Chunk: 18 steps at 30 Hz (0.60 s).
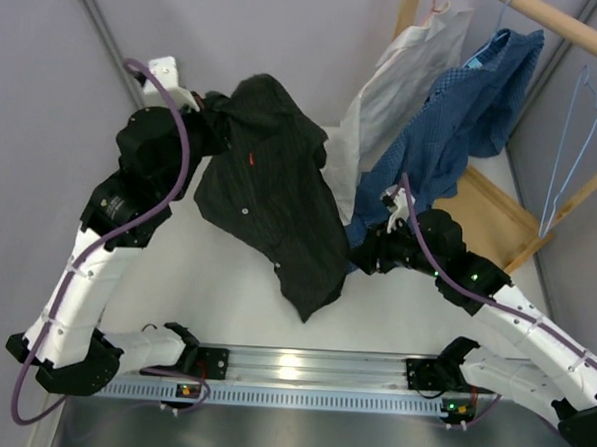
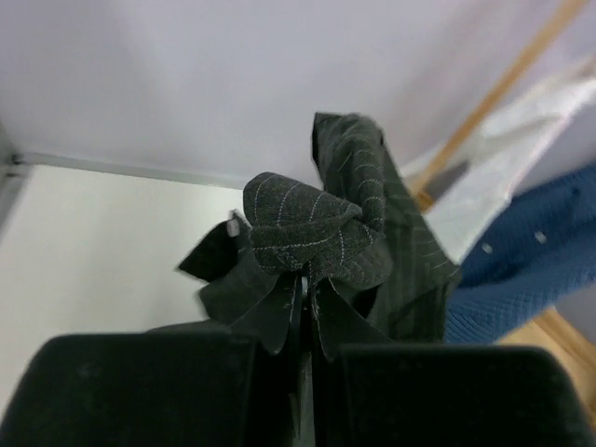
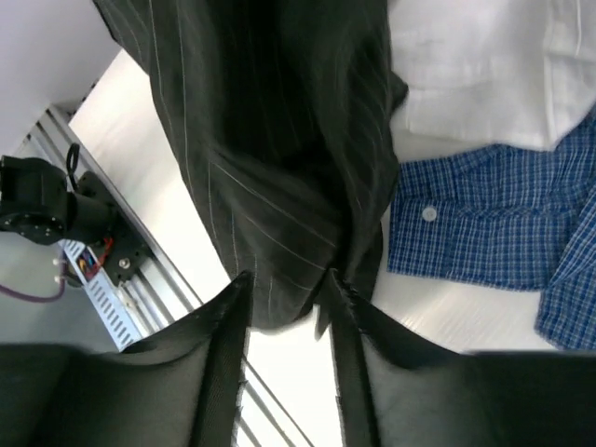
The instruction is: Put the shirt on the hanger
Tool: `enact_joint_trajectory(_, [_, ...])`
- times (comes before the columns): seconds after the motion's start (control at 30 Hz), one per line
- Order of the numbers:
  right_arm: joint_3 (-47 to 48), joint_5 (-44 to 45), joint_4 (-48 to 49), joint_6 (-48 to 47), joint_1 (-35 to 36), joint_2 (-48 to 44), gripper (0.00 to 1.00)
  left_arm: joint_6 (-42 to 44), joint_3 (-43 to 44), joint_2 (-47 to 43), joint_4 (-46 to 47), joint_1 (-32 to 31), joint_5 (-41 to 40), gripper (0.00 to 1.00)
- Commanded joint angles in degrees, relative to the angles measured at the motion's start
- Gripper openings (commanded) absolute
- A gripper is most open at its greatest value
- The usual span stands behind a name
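The black shirt (image 1: 271, 182) hangs in the air over the left half of the table, bunched at its top. My left gripper (image 1: 206, 109) is shut on that bunched fabric (image 2: 307, 223), the cloth folding out on both sides of the closed fingers (image 2: 305, 279). My right gripper (image 1: 362, 252) is low at the shirt's right lower edge. It stands open (image 3: 287, 284), with the shirt's hem (image 3: 270, 140) hanging just between its fingertips. The thin light-blue wire hanger (image 1: 573, 148) hangs empty from the wooden rack at the far right.
A white shirt (image 1: 406, 79) and a blue dotted shirt (image 1: 465, 112) hang from the wooden rail (image 1: 579, 33) at the back right, close behind my right arm. The rack's wooden base (image 1: 499, 219) lies below them. A metal rail (image 1: 311, 369) runs along the near edge.
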Motion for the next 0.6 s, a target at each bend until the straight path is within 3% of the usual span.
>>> enact_joint_trajectory(0.0, [-2.8, 1.9, 1.5, 2.7, -0.6, -2.9, 0.49, 0.9, -12.5, -0.5, -0.3, -0.2, 17.1, 0.00])
enact_joint_trajectory(0.13, [-1.2, 13.0, -5.8, 3.7, -1.4, -6.2, 0.65, -4.0, -37.3, -7.1, 17.7, -5.6, 26.6, 0.00])
enact_joint_trajectory(0.17, [-0.4, 14.4, -6.7, 3.7, -1.7, -6.4, 0.70, -4.8, -41.3, -8.0, 20.9, -10.0, 26.6, 0.00])
enact_joint_trajectory(0.2, [1.2, 14.5, -7.7, 3.7, -2.2, -6.4, 0.88, -5.5, -45.0, -9.3, 27.1, -12.4, 26.3, 0.00])
enact_joint_trajectory(0.3, [3.3, 14.0, -9.6, 4.7, -2.8, -4.9, 0.97, -8.5, -58.6, -11.0, 36.2, -21.8, 24.2, 0.00])
enact_joint_trajectory(0.47, [3.8, 7.2, -9.5, 8.4, -4.8, 2.4, 0.97, -11.8, -74.3, -13.2, 48.9, -35.6, 18.1, 0.00])
enact_joint_trajectory(0.57, [2.5, 1.1, -6.9, 8.7, -4.8, 6.3, 0.96, -12.3, -77.6, -12.2, 52.4, -43.0, 16.8, 0.00])
